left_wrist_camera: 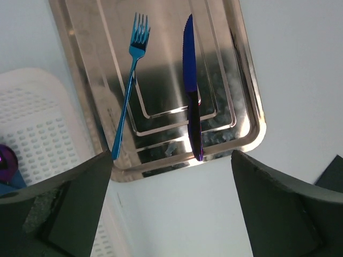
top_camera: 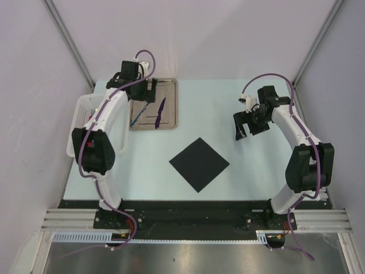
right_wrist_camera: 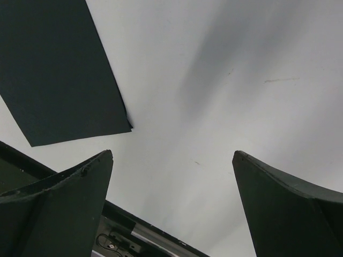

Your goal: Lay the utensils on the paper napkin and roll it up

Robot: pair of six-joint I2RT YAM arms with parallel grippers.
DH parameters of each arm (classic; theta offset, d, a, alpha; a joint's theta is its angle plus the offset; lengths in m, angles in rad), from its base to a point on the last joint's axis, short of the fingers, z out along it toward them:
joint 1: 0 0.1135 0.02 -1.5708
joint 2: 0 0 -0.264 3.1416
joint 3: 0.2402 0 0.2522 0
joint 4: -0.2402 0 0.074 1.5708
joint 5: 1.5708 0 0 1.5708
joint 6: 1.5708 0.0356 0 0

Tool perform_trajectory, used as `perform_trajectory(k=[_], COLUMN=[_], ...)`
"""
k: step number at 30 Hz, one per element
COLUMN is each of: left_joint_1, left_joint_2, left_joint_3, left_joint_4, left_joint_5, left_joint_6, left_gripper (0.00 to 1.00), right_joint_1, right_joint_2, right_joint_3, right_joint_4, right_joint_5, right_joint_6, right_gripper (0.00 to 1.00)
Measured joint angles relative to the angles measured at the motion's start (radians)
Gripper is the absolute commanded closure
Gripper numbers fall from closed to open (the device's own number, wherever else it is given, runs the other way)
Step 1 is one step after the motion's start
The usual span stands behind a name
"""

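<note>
Nearest the arm bases, the black napkin (top_camera: 199, 164) is laid flat on the bench (top_camera: 228, 103), turned like a diamond. Further in, on the right, the right tool (right_wrist_camera: 171, 155) is held spread wide over bare bench near one napkin corner, with nothing between its fingers. At the far left, the left tool (left_wrist_camera: 171, 160) is held equally spread above the steel tray (left_wrist_camera: 249, 80), where the blue fork (left_wrist_camera: 128, 91) and the purple knife (left_wrist_camera: 191, 91) are laid side by side without touching. A white basket (left_wrist_camera: 37, 134) is seen just beside the tray.
</note>
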Motion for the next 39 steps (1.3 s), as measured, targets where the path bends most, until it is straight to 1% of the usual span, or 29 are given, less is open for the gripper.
perform_trajectory(k=[6, 8, 10, 13, 17, 27, 33, 39], left_joint_1=[-0.025, -0.031, -0.040, -0.050, -0.055, -0.060, -0.067, -0.068], left_joint_2=[0.195, 0.232, 0.294, 0.348, 0.392, 0.479, 0.525, 0.537], left_joint_3=[0.124, 0.144, 0.176, 0.194, 0.196, 0.219, 0.257, 0.274], left_joint_4=[-0.008, -0.008, -0.013, -0.014, -0.014, -0.015, -0.014, -0.014], left_joint_5=[-0.016, -0.017, -0.019, -0.035, -0.054, -0.061, -0.071, -0.087], left_joint_6=[-0.041, -0.048, -0.060, -0.074, -0.088, -0.116, -0.118, -0.122], left_gripper=[0.18, 0.24, 0.25, 0.38, 0.46, 0.49, 0.53, 0.55], right_joint_1=[-0.006, -0.014, -0.023, -0.036, -0.051, -0.079, -0.088, -0.092], right_joint_2=[0.000, 0.000, -0.001, -0.001, -0.001, -0.001, -0.001, -0.001], right_joint_3=[0.000, 0.000, 0.000, 0.000, 0.000, 0.000, 0.000, 0.000], right_joint_4=[-0.001, -0.002, -0.002, -0.002, -0.003, -0.005, -0.007, -0.009], right_joint_5=[0.026, 0.028, 0.032, 0.038, 0.042, 0.045, 0.045, 0.045], right_joint_6=[-0.008, -0.009, -0.011, -0.012, -0.019, -0.027, -0.034, -0.042], right_gripper=[0.00, 0.00, 0.00, 0.00, 0.00, 0.00, 0.00, 0.00])
